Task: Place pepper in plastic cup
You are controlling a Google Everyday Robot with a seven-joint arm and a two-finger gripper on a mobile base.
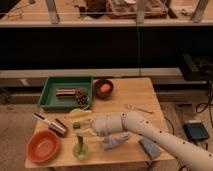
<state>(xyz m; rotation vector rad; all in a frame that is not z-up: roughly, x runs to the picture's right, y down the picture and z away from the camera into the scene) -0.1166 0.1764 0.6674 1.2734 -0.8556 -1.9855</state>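
White gripper (83, 132) sits at the front left of the wooden table (125, 97), directly over the plastic cup (80, 152). It still grips and has not let go. A slim green shape, which we take to be the pepper (78, 142), stands upright from the cup mouth up toward the gripper, so its lower end looks to be inside the cup already.

Beside the cup: orange bowl (43, 146) to one side, grey cloth (115, 141) to the other, metal can (57, 126) lying just behind.

Further back: green tray (48, 93) and a brown bowl (104, 88).

Our judgement: transport is done and insertion is under way or nearly complete. What is left is to let go and lift the arm clear without tipping the cup.
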